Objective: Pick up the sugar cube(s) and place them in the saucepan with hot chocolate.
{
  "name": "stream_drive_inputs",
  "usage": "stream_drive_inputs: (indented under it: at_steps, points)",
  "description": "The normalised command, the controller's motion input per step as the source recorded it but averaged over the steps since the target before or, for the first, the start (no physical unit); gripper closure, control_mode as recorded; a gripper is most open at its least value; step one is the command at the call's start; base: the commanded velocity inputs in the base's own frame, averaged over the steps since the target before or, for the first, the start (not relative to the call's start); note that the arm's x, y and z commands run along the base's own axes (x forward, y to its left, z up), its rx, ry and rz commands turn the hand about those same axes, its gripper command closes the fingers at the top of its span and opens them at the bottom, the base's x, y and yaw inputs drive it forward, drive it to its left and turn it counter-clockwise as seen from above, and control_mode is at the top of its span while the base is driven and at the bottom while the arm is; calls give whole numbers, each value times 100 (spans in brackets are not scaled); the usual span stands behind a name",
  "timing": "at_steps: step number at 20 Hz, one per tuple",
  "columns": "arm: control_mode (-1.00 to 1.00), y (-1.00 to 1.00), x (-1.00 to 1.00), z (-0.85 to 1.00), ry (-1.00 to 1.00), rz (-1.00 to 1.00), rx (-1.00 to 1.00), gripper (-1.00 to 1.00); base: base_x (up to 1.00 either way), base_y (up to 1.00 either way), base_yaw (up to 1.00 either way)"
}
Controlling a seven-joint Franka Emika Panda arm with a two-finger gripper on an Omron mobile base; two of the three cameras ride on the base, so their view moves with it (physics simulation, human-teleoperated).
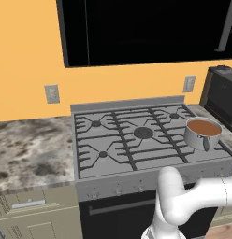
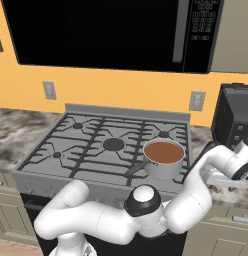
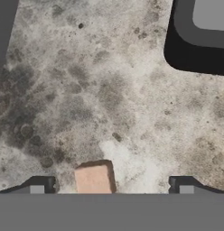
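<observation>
One sugar cube (image 3: 95, 177), tan and square, is lying flat on the mottled grey counter (image 3: 109, 90) at about 6 o'clock in the hand view, between the two dark fingertips (image 3: 41, 185) but nearer the one at 8 o'clock than the one at 4 o'clock. I am holding the hand (image 3: 111, 186) over it with the fingers standing wide apart and touching nothing; I judge this spread is meant to straddle the cube before closing.

One dark appliance base (image 3: 199, 36) is sitting at 1 o'clock in the hand view, well apart from the cube.

One saucepan with hot chocolate (image 2: 162, 158), shiny steel with brown liquid, is resting on the stove grate (image 2: 96, 145) at the front right burner, handle pointing toward me, at about 3 o'clock in the left base view. It is sitting upright and uncovered, so a cube can drop straight in.

One arm is reaching out past the stove toward 3 o'clock in the right base view, over the counter by the black appliance (image 2: 233, 122).

Step in hand, as I judge it: centring and lowering for the grasp; nothing is carried yet.
</observation>
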Motion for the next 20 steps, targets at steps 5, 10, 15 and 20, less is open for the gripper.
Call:
stream_drive_inputs:
  at_steps: [5, 10, 15, 20]
  points:
    - [-100, 35, -10, -16, 0, 1, 0, 100, 0, 0, 0]
    - [-100, 22, -19, -14, 0, 0, 0, 100, 0, 0, 0]
    - [-100, 8, -7, -6, 0, 0, 0, 100, 0, 0, 0]
    - [-100, 15, -14, 2, -8, 0, -1, 100, 0, 0, 0]
